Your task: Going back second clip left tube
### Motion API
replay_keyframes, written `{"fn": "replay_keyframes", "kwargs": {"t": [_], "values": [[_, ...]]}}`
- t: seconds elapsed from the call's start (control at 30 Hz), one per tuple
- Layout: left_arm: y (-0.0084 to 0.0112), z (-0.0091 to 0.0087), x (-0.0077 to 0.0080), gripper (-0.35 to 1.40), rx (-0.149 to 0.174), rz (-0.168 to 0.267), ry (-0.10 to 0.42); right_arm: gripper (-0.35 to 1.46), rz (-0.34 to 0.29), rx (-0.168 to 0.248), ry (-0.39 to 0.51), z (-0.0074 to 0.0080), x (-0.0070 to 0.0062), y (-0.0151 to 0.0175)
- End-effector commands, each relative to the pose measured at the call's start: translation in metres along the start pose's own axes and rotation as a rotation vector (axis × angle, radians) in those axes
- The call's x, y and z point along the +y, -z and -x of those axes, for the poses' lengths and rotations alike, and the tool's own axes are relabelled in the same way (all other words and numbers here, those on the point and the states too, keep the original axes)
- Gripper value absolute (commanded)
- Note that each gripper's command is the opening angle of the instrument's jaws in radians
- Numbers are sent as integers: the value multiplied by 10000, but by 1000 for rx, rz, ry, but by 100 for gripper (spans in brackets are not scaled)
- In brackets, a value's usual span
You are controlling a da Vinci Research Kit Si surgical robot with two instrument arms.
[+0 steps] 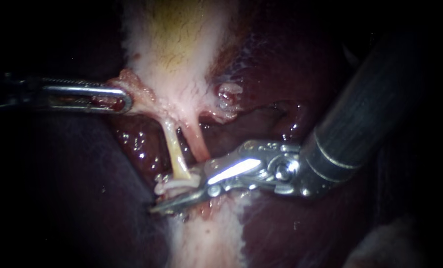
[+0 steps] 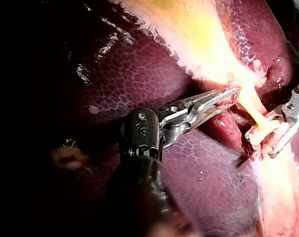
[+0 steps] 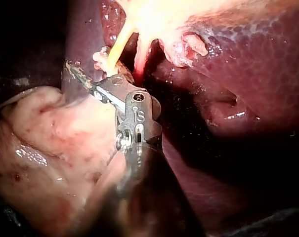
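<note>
At the far left, the left instrument (image 1: pixel 124 99) enters as a thin shaft lying almost level. Its slotted jaws are closed on a fold of reddish-pink tissue at the narrow lower end of the gallbladder (image 1: pixel 171 44), pinching it from both sides. The left wrist view shows the same grip, with toothed jaws clamped on that fringe. The gallbladder is a pale, yellow-tinged body that fills the upper middle of the endoscope view and tapers downward. Two tubes run down from its taper, side by side. The left tube (image 1: pixel 174 149) is pale yellow and slants slightly down to the right. At its lower end sits a white clip (image 1: pixel 174 186), lying across the tube. It cannot be told whether this is one clip or two set close together. Just to the right is the right tube (image 1: pixel 195 141), pinker, and its lower end passes behind the metal of the other instrument. The right instrument (image 1: pixel 181 192) comes in from the upper right on a thick dark shaft. Its jaws stand narrowly apart, the bright upper jaw above the clip and the thin lower jaw below it, with the clip in the gap. No squeeze on the clip can be made out. Below the jaws a pale band of tissue (image 1: pixel 206 238) runs downward. Dark red liver (image 1: pixel 281 74) lies behind and to the right of everything.
</note>
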Motion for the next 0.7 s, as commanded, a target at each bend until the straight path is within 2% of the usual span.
{"fn": "replay_keyframes", "kwargs": {"t": [0.03, 0.17, 0.33, 0.4, 0.6, 0.7], "values": [[0, 0, 0, -35, 0, -1, 0, 50, 8, 3, 35, 1, 2, 0], [0, 1, 0, -35, 0, -1, -1, 50, 43, 14, 125, 1, 10, 3], [-1, 1, 0, -35, 1, -1, -1, 50, 135, 46, 186, 3, 17, 7], [-1, 1, -1, -35, 1, -1, -1, 50, 151, 50, 195, 4, 18, 9], [0, 1, -1, -35, 0, -1, -1, 50, 154, 42, 212, 9, 14, 18], [0, 1, -1, -35, 0, -1, -1, 50, 150, 36, 255, 13, 12, 27]]}}
